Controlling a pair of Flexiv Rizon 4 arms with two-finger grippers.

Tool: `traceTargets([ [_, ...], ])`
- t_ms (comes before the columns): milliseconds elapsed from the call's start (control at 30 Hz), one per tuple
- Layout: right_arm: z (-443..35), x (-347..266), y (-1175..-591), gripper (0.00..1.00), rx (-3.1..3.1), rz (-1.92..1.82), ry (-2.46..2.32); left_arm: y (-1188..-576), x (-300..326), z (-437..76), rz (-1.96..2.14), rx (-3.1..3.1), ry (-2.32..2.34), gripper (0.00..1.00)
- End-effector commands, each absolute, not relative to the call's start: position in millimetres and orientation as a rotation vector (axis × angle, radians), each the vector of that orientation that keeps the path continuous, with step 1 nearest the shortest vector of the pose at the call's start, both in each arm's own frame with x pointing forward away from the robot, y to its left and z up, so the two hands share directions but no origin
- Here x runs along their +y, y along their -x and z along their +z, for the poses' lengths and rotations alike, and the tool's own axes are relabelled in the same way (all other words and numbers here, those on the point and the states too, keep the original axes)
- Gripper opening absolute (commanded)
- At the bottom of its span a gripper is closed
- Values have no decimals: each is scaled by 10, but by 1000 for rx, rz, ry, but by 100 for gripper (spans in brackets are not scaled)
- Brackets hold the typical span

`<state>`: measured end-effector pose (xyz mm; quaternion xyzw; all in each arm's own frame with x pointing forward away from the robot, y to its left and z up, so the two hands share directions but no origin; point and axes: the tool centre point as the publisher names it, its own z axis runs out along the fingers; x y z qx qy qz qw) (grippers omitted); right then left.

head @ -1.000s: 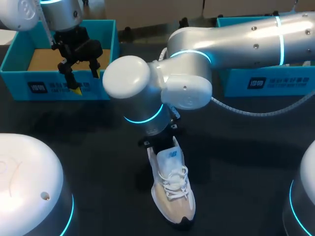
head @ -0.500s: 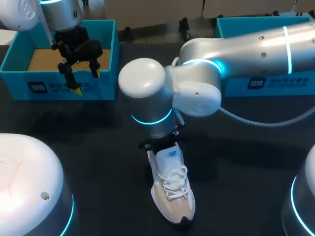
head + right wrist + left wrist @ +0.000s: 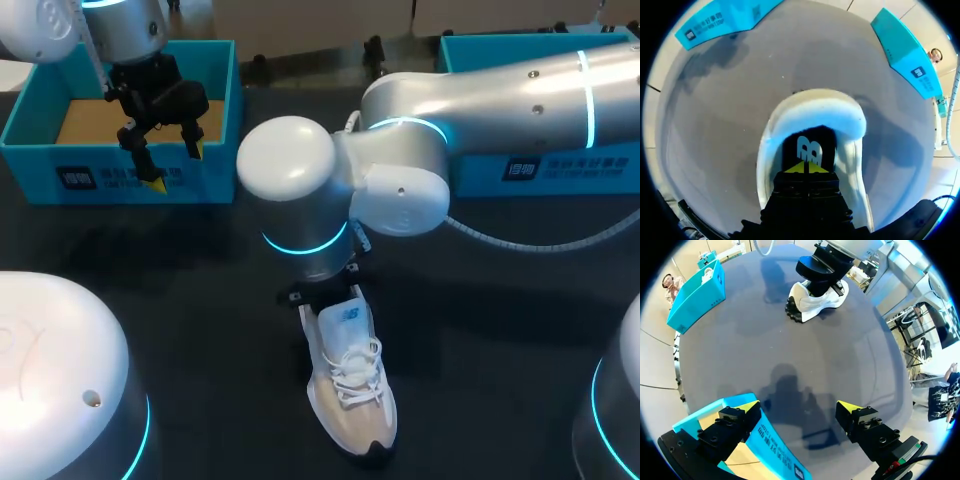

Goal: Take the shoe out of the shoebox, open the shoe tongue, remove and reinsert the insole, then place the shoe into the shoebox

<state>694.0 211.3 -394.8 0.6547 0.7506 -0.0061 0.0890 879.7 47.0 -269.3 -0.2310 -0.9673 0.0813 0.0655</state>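
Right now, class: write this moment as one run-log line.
shoe: on table, outside shoebox | right gripper: shut, tips inside shoe opening | left gripper: open, above shoebox front wall

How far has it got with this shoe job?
Done: the shoe is out of the shoebox and lies on the table. In hand: the right gripper, tips together, is down in the shoe's opening, while the left gripper hangs open over the shoebox's front wall. Left: no insole lies outside, so the insole work and reboxing seem to remain.
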Motion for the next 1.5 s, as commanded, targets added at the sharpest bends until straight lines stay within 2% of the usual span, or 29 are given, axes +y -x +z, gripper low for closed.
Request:
traceTargets([
  [33,-4079,2040,-6952,0,2265,21,-1974,-8798,471,-2691,242,-2919,698,100],
  [333,-4211,2087,-6753,0,2274,47,-2064,-8798,471,-2691,242,-2919,698,100],
  [733,-3764,2106,-6776,0,2255,24,-1987,-8798,471,-2691,242,-2919,698,100],
  [1333,-3723,1871,-6815,0,2484,74,-1944,-8798,471,-2691,242,-2919,698,100],
  [1400,-3712,1880,-6791,10,2517,64,-1956,-8798,471,-2691,242,-2919,698,100],
  [1500,-3703,1890,-6771,13,2562,47,-1962,-8798,471,-2691,242,-2919,698,100],
])
